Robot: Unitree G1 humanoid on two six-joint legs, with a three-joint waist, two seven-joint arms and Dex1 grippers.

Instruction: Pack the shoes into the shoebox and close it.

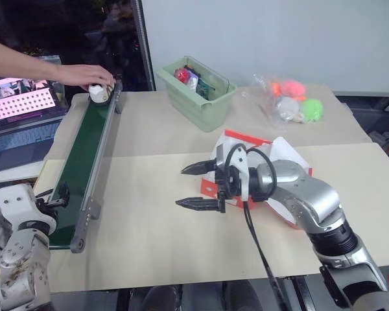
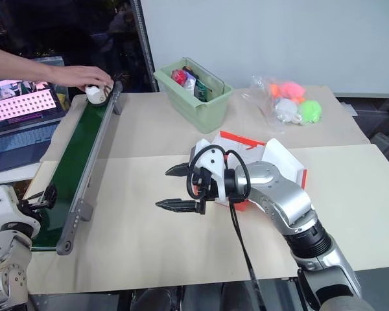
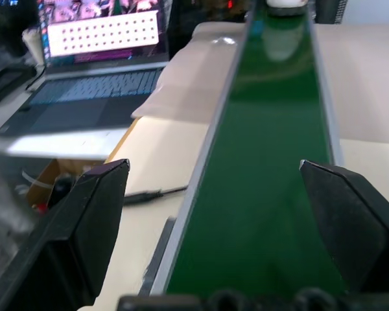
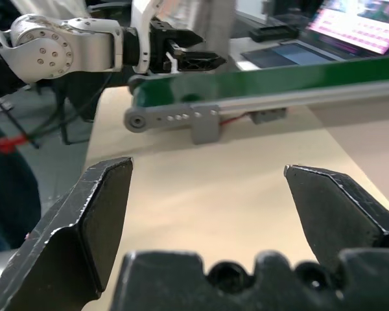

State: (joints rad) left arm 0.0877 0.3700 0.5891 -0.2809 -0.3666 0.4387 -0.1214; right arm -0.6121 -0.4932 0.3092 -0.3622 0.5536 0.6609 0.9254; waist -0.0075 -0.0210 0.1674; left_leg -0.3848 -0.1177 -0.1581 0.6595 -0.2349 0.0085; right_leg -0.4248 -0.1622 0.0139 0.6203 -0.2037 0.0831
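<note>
Right pincer [image 1: 196, 186]: spread wide, holding nothing; its two black fingers point toward the robot's left, over bare worktop [image 1: 149, 240], just left of the shoebox.
Right pincer, own wrist view: both fingers [image 4: 84, 220] stand far apart with only beige worktop between them; past them lie the near end of the green conveyor belt [image 4: 279, 81] and the left pincer [image 4: 188, 55].
Left pincer [image 3: 220, 214]: released, fingers wide, gripping nothing; in its wrist view the green belt runs away between the two fingers, not touched by either.
Left pincer, head views: at the near end of the belt, at the worktop's left edge [image 2: 42, 196].
Shoebox [image 1: 246, 146]: orange-red with white inside, lying open on the worktop's right half, partly hidden behind the right arm; what lies inside it cannot be made out.
Shoe [image 1: 100, 92]: one off-white shoe sits at the far end of the belt, under a person's hand [image 1: 84, 74] that rests on it.
Left wrist view adds: an open laptop [image 3: 91, 97] beside the belt, screen lit.
Head views add: a pale green bin [image 1: 198, 91] with mixed items beyond the shoebox, and a clear bag of bright balls [image 1: 292, 97] at the far right.
</note>
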